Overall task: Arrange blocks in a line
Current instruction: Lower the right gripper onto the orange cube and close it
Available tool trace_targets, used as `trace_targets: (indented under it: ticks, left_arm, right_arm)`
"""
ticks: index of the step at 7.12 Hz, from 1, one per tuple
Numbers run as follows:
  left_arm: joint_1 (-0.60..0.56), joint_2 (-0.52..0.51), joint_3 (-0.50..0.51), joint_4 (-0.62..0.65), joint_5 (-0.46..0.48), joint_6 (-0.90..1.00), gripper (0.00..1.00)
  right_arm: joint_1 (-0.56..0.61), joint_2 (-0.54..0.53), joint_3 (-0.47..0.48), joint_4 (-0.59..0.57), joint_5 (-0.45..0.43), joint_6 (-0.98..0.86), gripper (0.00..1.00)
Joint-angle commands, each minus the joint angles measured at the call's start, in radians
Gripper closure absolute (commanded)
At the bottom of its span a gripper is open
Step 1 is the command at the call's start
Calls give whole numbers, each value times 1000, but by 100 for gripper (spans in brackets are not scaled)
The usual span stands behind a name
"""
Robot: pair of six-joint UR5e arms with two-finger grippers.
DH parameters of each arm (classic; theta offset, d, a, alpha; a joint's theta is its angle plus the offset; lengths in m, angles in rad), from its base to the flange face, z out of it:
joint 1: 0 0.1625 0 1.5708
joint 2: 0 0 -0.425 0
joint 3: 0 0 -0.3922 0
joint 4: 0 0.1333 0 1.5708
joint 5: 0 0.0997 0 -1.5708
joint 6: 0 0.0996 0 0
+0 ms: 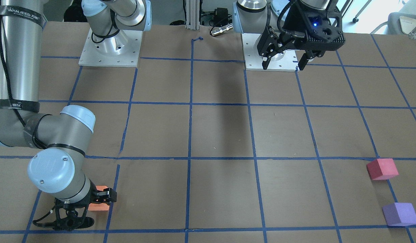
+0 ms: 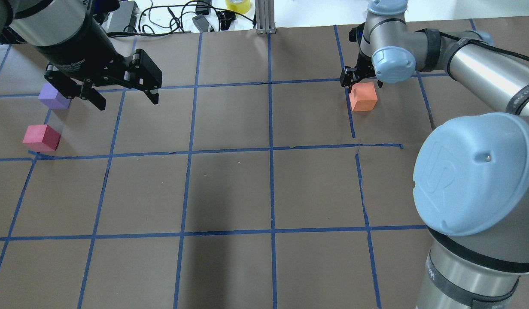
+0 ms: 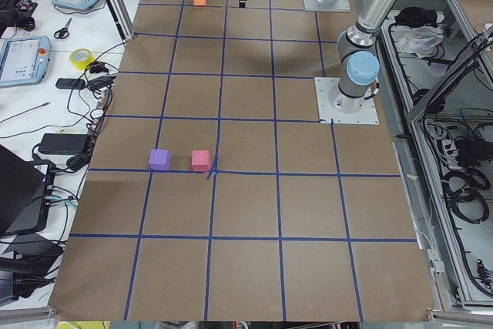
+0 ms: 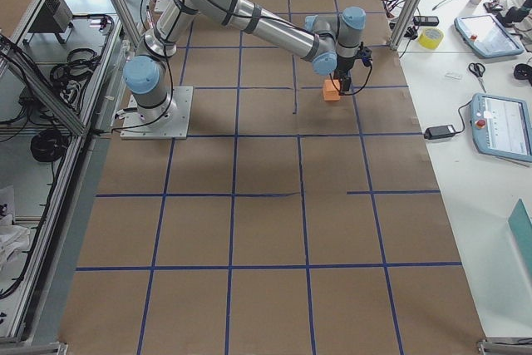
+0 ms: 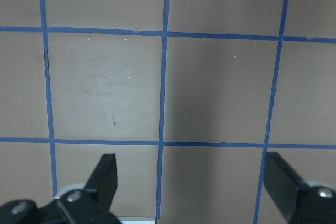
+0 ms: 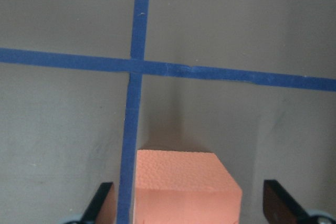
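The orange block [image 2: 363, 96] stands on the table on my right side. My right gripper [image 6: 190, 203] is open and low around it, with a gap between each finger and the orange block [image 6: 186, 187]; both show in the front view too, gripper [image 1: 96, 206] and block [image 1: 99, 203]. The red-pink block [image 2: 41, 137] and the purple block [image 2: 54, 96] sit side by side, slightly apart, at the far left. My left gripper [image 2: 127, 98] is open and empty, raised high above the table. The left wrist view shows its fingers [image 5: 105, 177] over bare table.
The brown table is marked with a grid of blue tape [image 2: 271, 150]. Both arm base plates [image 1: 108, 50] [image 1: 272, 59] stand at the robot's edge. Cables, a yellow tape roll [image 2: 238, 5] and a metal post [image 2: 264, 17] lie at or past the far edge.
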Motion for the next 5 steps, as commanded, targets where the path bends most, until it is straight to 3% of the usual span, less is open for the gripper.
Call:
trace_targets:
  ticks: [1, 2, 4, 5]
  left_arm:
    - [-1, -2, -1, 8, 0, 0, 0]
    - [-1, 0, -1, 8, 0, 0, 0]
    - [1, 0, -1, 8, 4, 0, 0]
    - [1, 2, -2, 8, 4, 0, 0]
  right_arm:
    - [1, 2, 22, 3, -1, 3, 37]
    - [1, -1, 29, 0, -1, 4, 60]
    - [5, -11, 15, 2, -1, 7, 83]
    - [13, -19, 15, -1, -1, 8, 88]
